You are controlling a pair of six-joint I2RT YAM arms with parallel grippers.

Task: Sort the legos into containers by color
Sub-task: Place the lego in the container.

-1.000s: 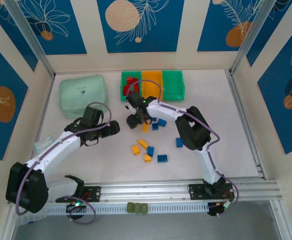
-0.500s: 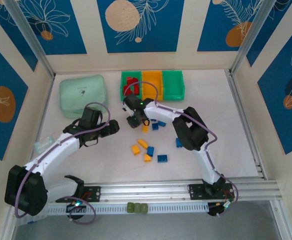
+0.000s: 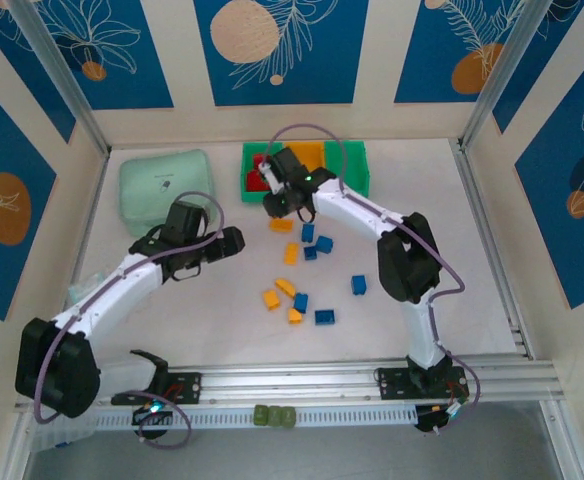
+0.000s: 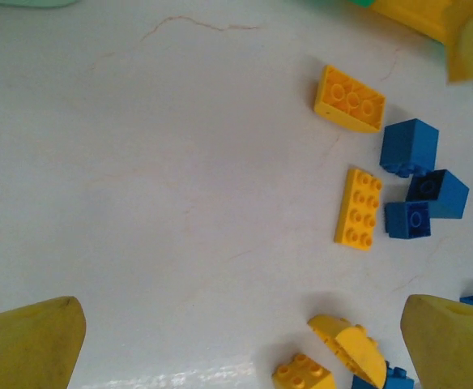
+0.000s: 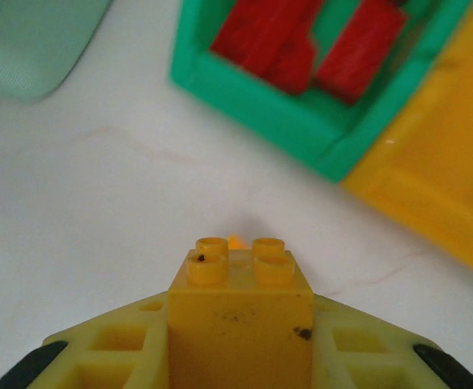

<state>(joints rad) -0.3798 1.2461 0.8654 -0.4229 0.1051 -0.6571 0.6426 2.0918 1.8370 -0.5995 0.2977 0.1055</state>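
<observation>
**Inspector:** Status of the right gripper [image 3: 275, 203]?

**Assistant:** Its fingers are clamping a yellow brick [image 5: 240, 304], studs pointing far; it is hovering over the table [image 3: 472, 230], just near of the containers [image 3: 347, 193], beside the left green bin [image 5: 301, 134], which is holding red bricks [image 5: 261, 40].

**Inspector:** And the left gripper [image 4: 236, 348]?

**Assistant:** Its fingers [image 4: 26, 344] are standing wide apart, gripping nothing; it is hanging above bare table, left of the loose yellow and blue bricks [image 4: 358, 207] lying mid-table; the mint box [image 3: 167, 190] is sitting far left.
</observation>
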